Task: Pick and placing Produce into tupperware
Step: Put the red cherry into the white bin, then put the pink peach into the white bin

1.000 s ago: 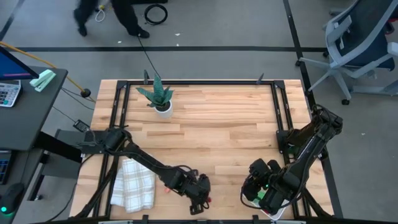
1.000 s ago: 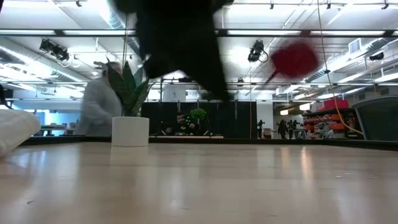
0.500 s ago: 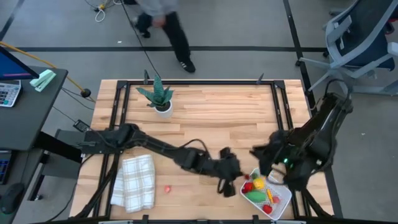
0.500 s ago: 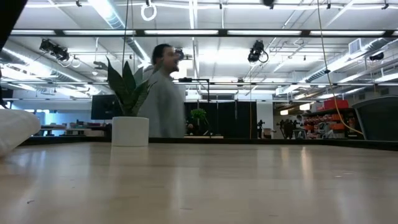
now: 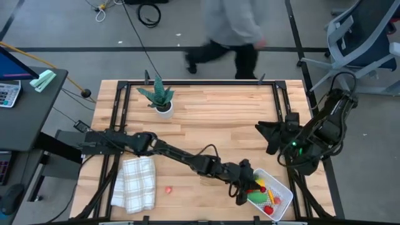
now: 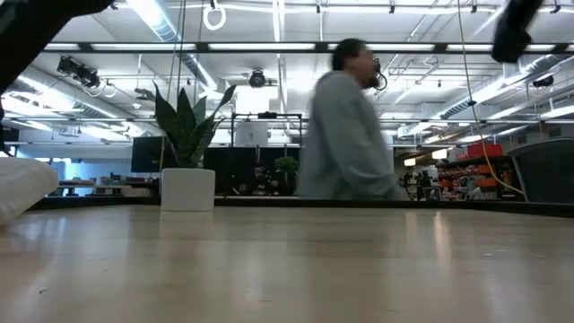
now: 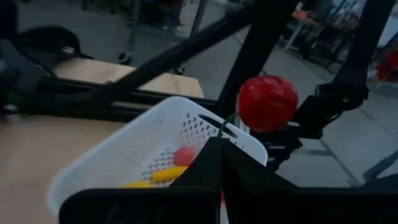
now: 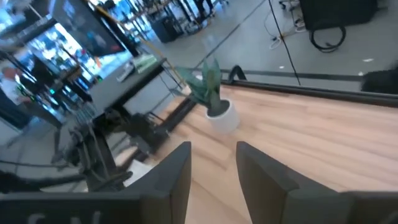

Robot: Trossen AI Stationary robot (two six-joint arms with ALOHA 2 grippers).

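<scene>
Change: left gripper (image 5: 242, 185) has swung across from the cloth side and now hangs over the near-left rim of the tupperware (image 5: 282, 185); right arm has pulled back toward the table's right edge.
Cherry: small red fruit (image 7: 268, 103) dangles by its thin green stem from the left gripper's closed fingertips, above the tupperware's rim in the left wrist view.
Tupperware: white perforated container at the table's near right corner, already holding a green oblong piece (image 5: 257, 197), yellow and red bits.
Stray piece: one small red item (image 5: 168, 189) lies on the wood, well left of the tupperware, just beside the checked cloth (image 5: 134, 182).
Right gripper (image 5: 265, 132): fingers apart, empty, raised beyond the tupperware, facing the potted plant (image 5: 159, 97).
Risk one: the hold is on the stem alone; a swing could slip it early, dropping the fruit outside the rim.
Risk two: coming down lower might knock the light container's wall and shift it.
Risk three: the stray piece could be forgotten.
Bystander: a person (image 5: 230, 28) walks past the table's far edge, well clear of the tupperware.
</scene>
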